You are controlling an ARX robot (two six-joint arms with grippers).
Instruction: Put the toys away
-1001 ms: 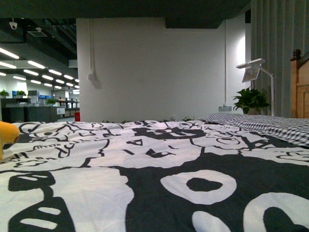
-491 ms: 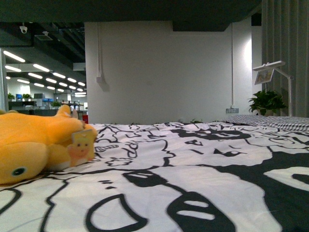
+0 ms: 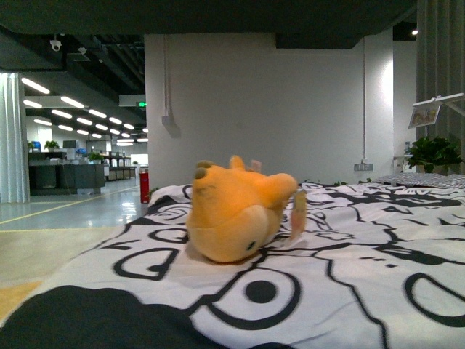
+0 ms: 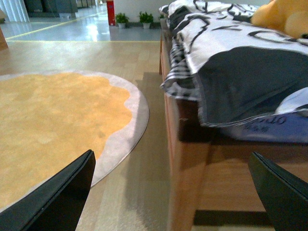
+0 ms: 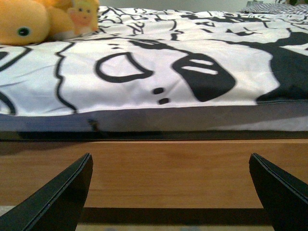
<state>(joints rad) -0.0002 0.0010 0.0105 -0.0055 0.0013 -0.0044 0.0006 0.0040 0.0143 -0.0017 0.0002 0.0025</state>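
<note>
Front view: You are looking across the bed from low down. The toy (image 3: 238, 212), an orange-yellow plush, is lying on its side on the black-and-white cover (image 3: 341, 291), dead ahead at 12 o'clock. A paper tag (image 3: 298, 214) is hanging at the toy's 3 o'clock side. A potted plant (image 3: 434, 153) is standing far back at 2 o'clock, with a lamp (image 3: 438, 109) reaching over it. A lit office hall (image 3: 80, 145) is opening out at 10 o'clock. Neither arm is showing here.

Left wrist view: Your left gripper (image 4: 170, 154) is hovering low beside the bed, its two dark fingers (image 4: 62, 197) spreading wide and gripping nothing. The wooden frame (image 4: 187, 168) is standing between them, with the cover draping over its corner. A round orange rug (image 4: 57, 120) is lying on the floor beside the frame. Part of the toy (image 4: 284, 13) is showing on the cover, well apart from the fingers.

Right wrist view: Your right gripper (image 5: 169, 156) is facing the frame's side board (image 5: 168, 168), its fingers (image 5: 62, 202) also spreading wide and empty. The toy (image 5: 24, 24) and its tag (image 5: 83, 14) are resting on the cover (image 5: 168, 57), well apart from the gripper.
</note>
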